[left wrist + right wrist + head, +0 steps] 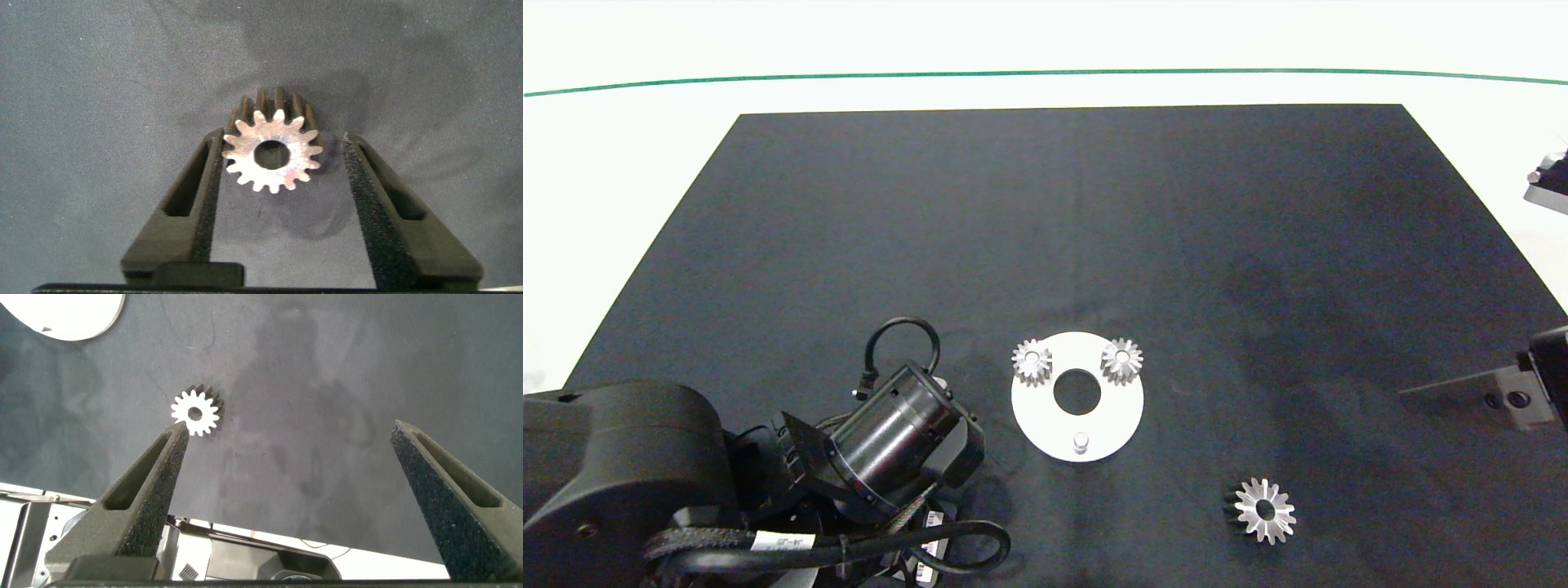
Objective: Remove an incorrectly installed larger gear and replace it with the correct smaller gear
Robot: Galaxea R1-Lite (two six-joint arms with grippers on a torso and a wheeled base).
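The smaller gear (274, 152), silver with short blunt teeth, lies on the dark mat between the fingers of my left gripper (283, 140). That gripper is open: one finger is close against the gear and the other stands apart from it. In the head view my left arm (890, 441) hides this gear. The larger gear (1264, 510), star-like, lies loose on the mat at the front right; the right wrist view also shows this larger gear (196, 413). My right gripper (286, 437) hangs wide open above the mat, clear of that gear.
A white round plate (1045, 408) sits mid-table with two small gears (1032, 361) (1121, 360) on its far pegs and a bare peg (1081, 442) at its near side. The black mat (1094, 229) stretches far back. My right arm (1515, 396) enters at the right edge.
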